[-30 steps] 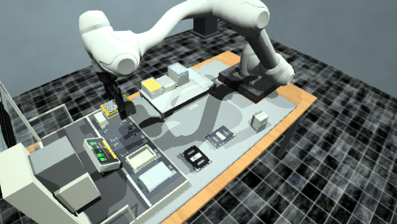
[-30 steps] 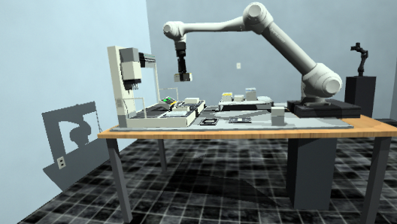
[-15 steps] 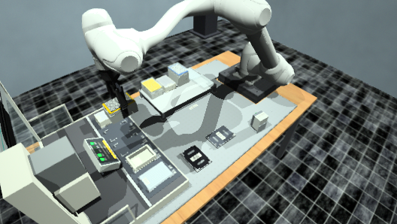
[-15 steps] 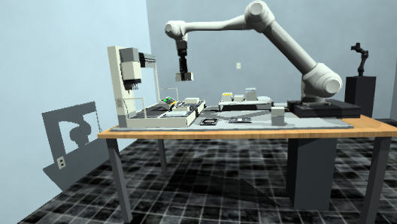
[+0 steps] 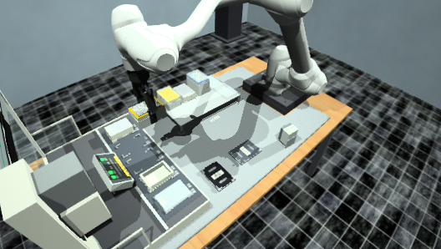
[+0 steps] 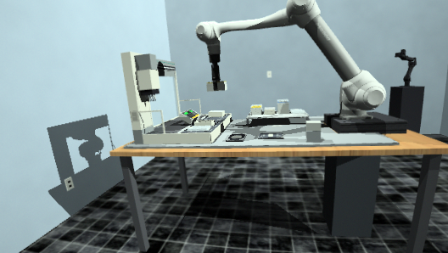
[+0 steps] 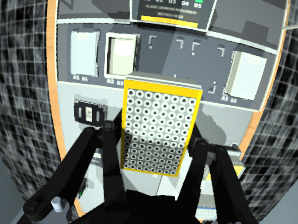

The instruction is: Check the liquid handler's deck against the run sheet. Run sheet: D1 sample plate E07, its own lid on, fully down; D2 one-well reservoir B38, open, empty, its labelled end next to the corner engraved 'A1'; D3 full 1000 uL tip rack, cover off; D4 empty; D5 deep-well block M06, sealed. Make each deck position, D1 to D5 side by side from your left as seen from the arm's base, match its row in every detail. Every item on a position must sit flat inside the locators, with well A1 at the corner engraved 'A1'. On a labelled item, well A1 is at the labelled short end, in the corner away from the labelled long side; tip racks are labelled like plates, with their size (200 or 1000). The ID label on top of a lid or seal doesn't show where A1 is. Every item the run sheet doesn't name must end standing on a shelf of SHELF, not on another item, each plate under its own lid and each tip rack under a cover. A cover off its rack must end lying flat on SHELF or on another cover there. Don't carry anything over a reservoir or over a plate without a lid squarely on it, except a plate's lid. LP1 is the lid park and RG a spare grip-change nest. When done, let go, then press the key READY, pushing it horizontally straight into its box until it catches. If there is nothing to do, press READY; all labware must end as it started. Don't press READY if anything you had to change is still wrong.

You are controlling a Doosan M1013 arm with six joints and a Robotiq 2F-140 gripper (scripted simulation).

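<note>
My gripper (image 5: 146, 112) (image 6: 216, 81) (image 7: 156, 118) is shut on an uncovered tip rack (image 5: 139, 109) (image 6: 215, 87) (image 7: 161, 112) with a yellow rim and a full field of tips. It holds the rack high in the air, between the shelf and the deck's far end. On the deck (image 5: 196, 205) a lidded plate (image 5: 173, 195) (image 7: 84, 54) sits at the near end. Beside it is an open white reservoir (image 5: 156, 175) (image 7: 121, 56). Two bare positions (image 5: 133, 150) (image 7: 182, 52) follow. A white sealed block (image 5: 119, 129) (image 7: 245, 76) is at the far end.
The shelf (image 5: 209, 106) carries a yellow-topped item (image 5: 168, 95), a grey one (image 5: 184, 91) and a tall blue-rimmed one (image 5: 197, 81). Two black nests (image 5: 218, 175) (image 5: 245, 151) lie on the mat. A small white key box (image 5: 288, 134) stands to the right. The handler's panel (image 5: 112, 171) and tower (image 6: 142, 85) border the deck.
</note>
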